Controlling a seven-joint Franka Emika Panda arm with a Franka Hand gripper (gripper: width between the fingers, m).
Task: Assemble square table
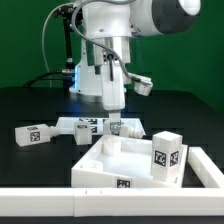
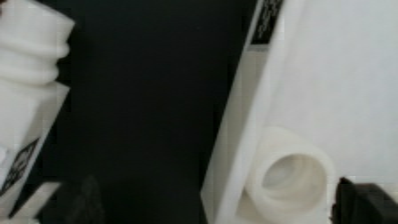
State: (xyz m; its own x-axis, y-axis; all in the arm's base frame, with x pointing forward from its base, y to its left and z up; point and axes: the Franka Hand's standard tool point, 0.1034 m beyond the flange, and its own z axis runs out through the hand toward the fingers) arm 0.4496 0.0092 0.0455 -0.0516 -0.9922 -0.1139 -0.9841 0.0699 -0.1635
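Note:
The white square table top lies on the black table with its raised rim up. One white tagged leg stands on it at the exterior view's right. My gripper hangs over the top's far edge, open and empty. In the wrist view its dark fingertips stand wide apart at either side of the top's edge and a round corner socket. My gripper touches nothing that I can see. Another white leg lies beside it.
A leg lies at the exterior view's left. The marker board lies behind the top, and another tagged leg lies by my gripper. A long plain white rail runs along the front. A black stand is at the back.

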